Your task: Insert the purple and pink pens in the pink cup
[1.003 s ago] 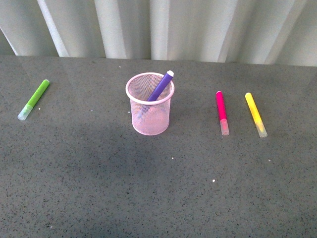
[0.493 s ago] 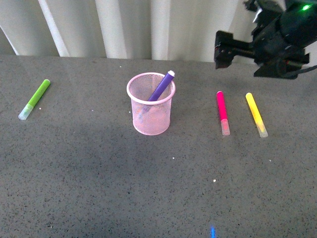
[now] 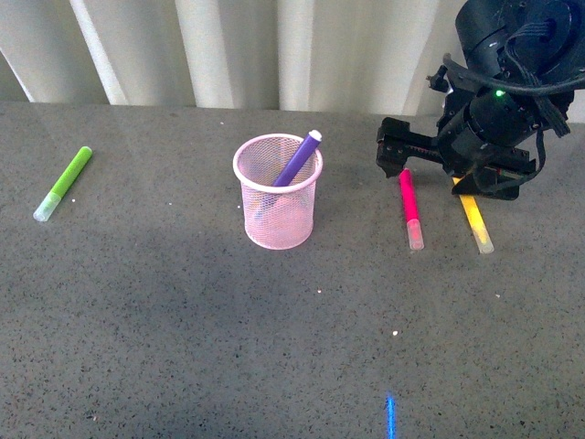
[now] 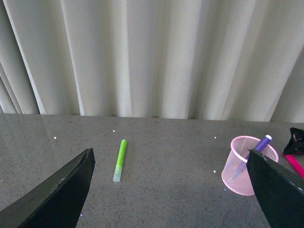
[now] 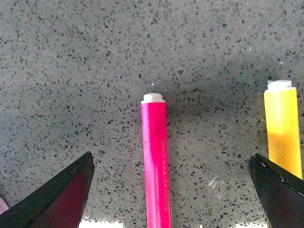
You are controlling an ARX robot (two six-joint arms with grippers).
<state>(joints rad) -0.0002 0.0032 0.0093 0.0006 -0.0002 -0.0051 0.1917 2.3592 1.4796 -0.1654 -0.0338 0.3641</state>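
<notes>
The pink cup stands upright mid-table, and the purple pen leans inside it with its end above the rim. To the cup's right the pink pen lies flat on the table. My right gripper hovers open over that pen's far end. In the right wrist view the pink pen lies between the fingers of the right gripper, untouched. My left gripper is open and empty, held back from the table and out of the front view. From it I see the cup and the purple pen.
A yellow marker lies just right of the pink pen, close by the right gripper's outer finger. A lime-green marker lies far left. White curtains hang behind the grey speckled table.
The right arm came into the front view from the upper right and dropped down and left over the far ends of the pink and yellow markers. Pens and cup have not moved.
</notes>
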